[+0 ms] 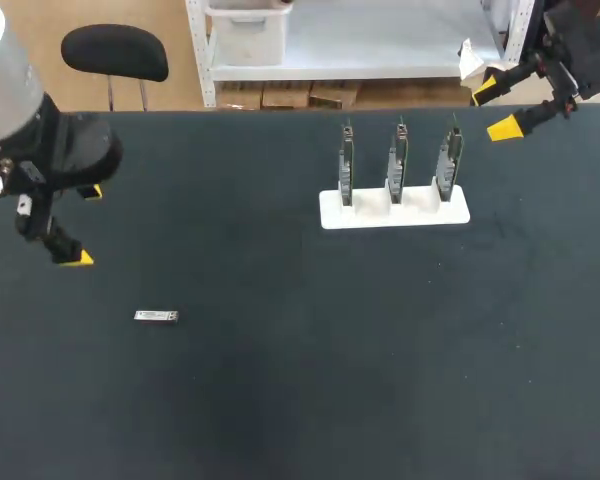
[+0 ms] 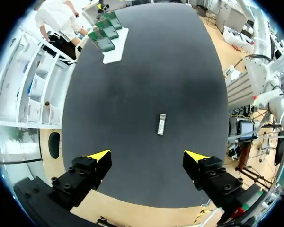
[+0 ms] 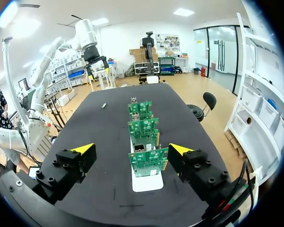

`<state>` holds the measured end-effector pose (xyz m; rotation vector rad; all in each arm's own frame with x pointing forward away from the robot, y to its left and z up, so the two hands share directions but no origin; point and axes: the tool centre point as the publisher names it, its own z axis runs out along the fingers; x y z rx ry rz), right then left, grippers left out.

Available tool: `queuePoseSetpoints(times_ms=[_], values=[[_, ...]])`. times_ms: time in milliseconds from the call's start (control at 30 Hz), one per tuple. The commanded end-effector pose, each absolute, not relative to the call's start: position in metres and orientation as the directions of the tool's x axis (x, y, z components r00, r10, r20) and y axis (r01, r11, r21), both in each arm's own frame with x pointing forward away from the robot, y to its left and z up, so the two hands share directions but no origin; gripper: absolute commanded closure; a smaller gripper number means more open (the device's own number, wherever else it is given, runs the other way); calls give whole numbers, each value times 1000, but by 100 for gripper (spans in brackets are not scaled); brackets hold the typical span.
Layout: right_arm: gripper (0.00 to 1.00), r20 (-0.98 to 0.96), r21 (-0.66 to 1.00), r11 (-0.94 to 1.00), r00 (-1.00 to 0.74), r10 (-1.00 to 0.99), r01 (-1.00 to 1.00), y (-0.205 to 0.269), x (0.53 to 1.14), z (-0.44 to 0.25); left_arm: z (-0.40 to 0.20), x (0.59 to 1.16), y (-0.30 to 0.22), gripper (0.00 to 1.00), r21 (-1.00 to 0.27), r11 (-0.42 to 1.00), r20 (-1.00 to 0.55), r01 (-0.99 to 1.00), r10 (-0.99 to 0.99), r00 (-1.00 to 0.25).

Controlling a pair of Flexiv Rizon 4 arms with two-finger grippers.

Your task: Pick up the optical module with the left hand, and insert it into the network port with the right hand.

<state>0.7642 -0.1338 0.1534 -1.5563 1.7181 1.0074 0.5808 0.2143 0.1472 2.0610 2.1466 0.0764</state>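
- Head view: the left gripper hangs over the dark table at the left edge of the frame. Its two yellow-tipped fingers are spread wide and hold nothing.
- The right gripper sits at the upper right corner, at the table's far edge, fingers likewise parted and empty.
- The optical module, a small silver bar, lies flat on the table at lower left, below and right of the left gripper and apart from it. It seems to carry a label, but the print is too small to read.
- Three green circuit boards stand upright in a white holder at upper middle right, well apart from the module.
- Left wrist view: the wide-open fingers frame bare table, and the optical module lies ahead of the left gripper, roughly in line with the gap. The white holder and its boards stand far ahead.
- Right wrist view: the right gripper is wide open with nothing held. The circuit boards stand in a row straight ahead, the nearest between the fingertips' line. White marks on the boards cannot be read.
- The optical module lies far beyond the boards, under the left arm.
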Motion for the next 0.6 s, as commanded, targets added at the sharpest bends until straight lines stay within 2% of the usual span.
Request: queuePoseSetpoints(times_ms=[33,267,533,600], values=[[0,-838,139,20,-128,-531,-990,-134,766,153,130,578,208,0,153,14,-26,988,1000,-11],[0,-838,139,20,-128,-531,-990,-134,766,153,103,560,205,0,135,-13,8,991,1000,12],[0,-838,139,20,-128,-531,-990,-134,766,153,80,549,199,0,140,36,-18,989,999,-33],[0,-838,139,20,-128,-531,-990,-134,766,153,74,546,194,0,165,3,7,986,1000,-4]])
